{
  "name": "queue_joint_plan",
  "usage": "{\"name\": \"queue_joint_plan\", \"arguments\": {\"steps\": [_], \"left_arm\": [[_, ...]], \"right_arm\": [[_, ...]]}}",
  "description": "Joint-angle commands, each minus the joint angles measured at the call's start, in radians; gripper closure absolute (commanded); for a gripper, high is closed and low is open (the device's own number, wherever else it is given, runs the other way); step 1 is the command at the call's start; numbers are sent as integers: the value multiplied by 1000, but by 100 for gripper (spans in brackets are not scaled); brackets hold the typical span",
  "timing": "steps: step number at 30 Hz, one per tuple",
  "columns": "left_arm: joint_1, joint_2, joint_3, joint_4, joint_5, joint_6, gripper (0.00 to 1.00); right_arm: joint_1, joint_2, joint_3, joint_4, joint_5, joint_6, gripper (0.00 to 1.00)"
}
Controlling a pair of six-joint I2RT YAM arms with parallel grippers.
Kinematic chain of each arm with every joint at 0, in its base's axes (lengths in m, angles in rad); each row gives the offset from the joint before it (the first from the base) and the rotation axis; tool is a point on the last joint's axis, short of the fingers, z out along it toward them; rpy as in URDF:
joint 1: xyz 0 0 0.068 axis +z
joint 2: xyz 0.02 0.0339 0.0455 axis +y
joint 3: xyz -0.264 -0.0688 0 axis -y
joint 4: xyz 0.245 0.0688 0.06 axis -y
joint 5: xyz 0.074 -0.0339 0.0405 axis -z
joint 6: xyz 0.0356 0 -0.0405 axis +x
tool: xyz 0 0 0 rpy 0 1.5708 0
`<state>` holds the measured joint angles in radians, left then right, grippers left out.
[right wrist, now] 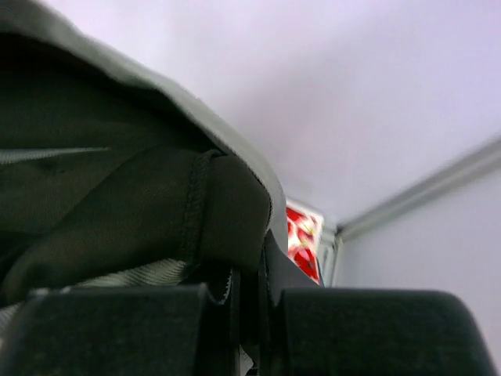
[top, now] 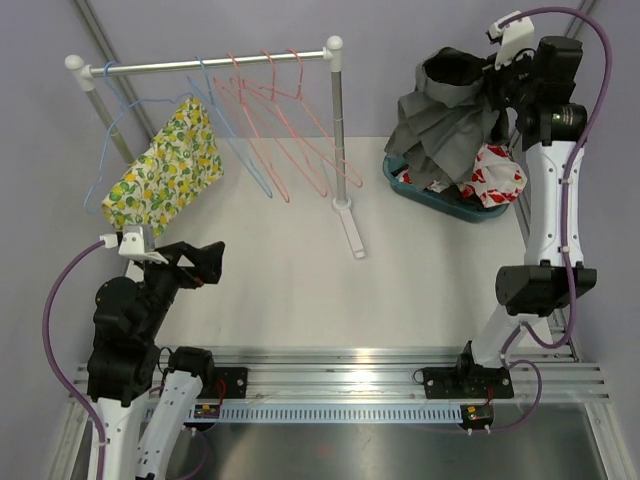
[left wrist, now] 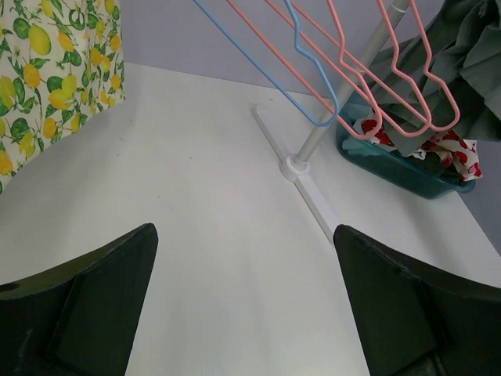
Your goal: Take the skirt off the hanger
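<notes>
Right fingers [right wrist: 117,329] pinch dark grey pleated fabric [right wrist: 156,196], which blocks most of my wrist view; left fingers [left wrist: 86,305] spread above white bench [left wrist: 203,204].

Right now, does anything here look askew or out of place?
The lemon-print skirt hangs slanted on a blue hanger, one end dipping low. The grey garment is bunched in the shut right gripper above the basket. Nothing looks spilled or damaged.

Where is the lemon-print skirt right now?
In the top view, the lemon-print skirt hangs at the left end of the rail, left of the pink hangers and beyond the left pincer.
</notes>
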<state>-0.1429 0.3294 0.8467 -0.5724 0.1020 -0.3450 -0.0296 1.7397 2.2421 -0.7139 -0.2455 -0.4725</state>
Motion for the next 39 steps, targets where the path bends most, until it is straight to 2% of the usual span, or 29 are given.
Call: {"name": "queue_joint_plan", "arguments": {"steps": [1, 8, 11, 13, 15, 21, 24, 27, 28, 33, 39], "left_arm": [[3, -16, 46, -3, 16, 21, 1], [3, -7, 64, 8, 19, 29, 1], [5, -3, 68, 16, 19, 21, 1], [3, 5, 72, 23, 13, 17, 1], [3, 17, 92, 26, 1, 12, 1], [3, 92, 179, 40, -62, 14, 1], [5, 158, 222, 42, -97, 15, 1], [3, 233, 297, 46, -162, 21, 1], [3, 253, 317, 46, -172, 23, 1], [5, 406, 429, 59, -229, 21, 1], [14, 516, 552, 72, -252, 12, 1]], "right_arm": [[-123, 95, 51, 43, 60, 57, 100], [-188, 242, -33, 129, 147, -52, 100], [-188, 244, -145, 111, 5, -133, 100], [-185, 245, -226, 55, -165, -170, 100], [-170, 270, -283, 18, -242, -215, 100], [-136, 415, -346, -45, -152, -227, 100], [-138, 443, -371, -56, -133, -241, 93], [-136, 405, -417, -45, -146, -252, 80], [-138, 376, -424, -45, -143, -246, 71], [-154, 239, -401, -59, -149, -180, 38], [-161, 41, -388, -91, -166, -107, 23]]}}
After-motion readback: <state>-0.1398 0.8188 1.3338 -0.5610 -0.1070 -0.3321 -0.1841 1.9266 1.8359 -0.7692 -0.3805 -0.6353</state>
